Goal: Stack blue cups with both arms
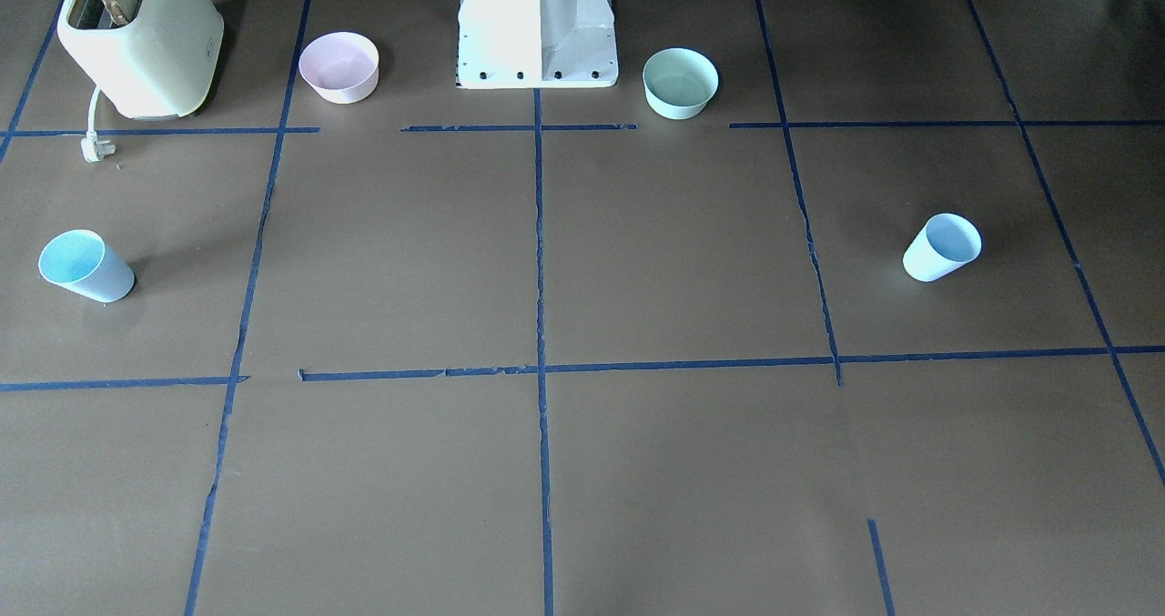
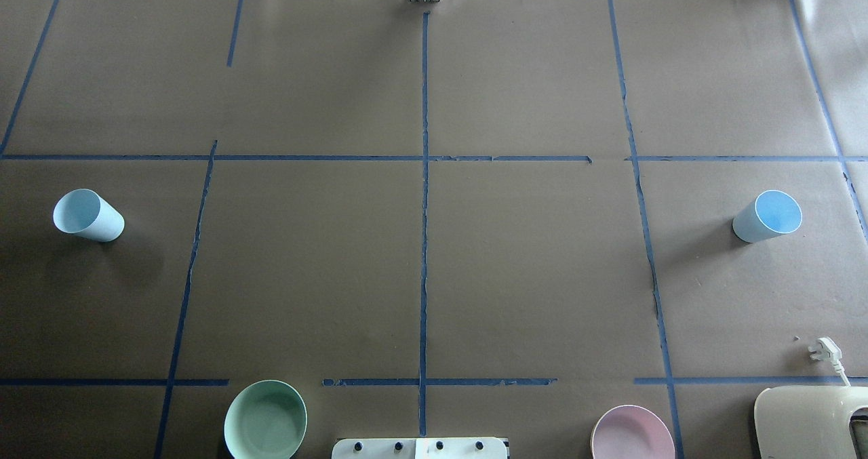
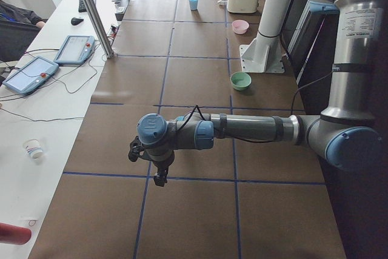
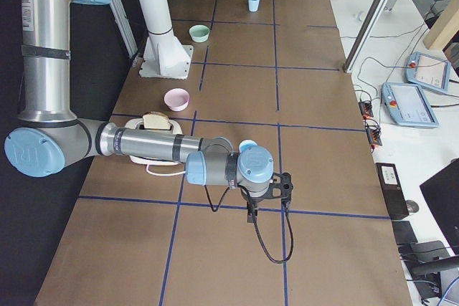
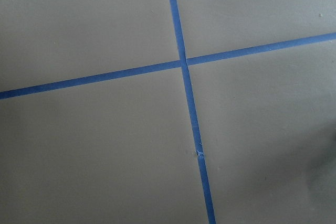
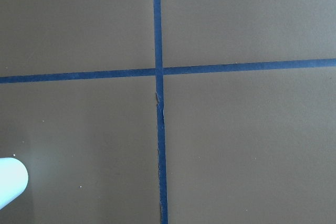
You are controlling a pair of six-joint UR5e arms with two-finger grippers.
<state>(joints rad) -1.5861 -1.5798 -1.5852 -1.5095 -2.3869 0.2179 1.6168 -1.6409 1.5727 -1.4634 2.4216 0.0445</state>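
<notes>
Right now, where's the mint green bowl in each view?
Front-facing: mint green bowl at top, right of centre.
Overhead: bowl at bottom edge, left of centre.
Exterior left: bowl just right of centre, above middle.
Exterior right: bowl upper left.
Left wrist: not in it.
Right wrist: not in it.
Landmark: white base pedestal beside it.
</notes>
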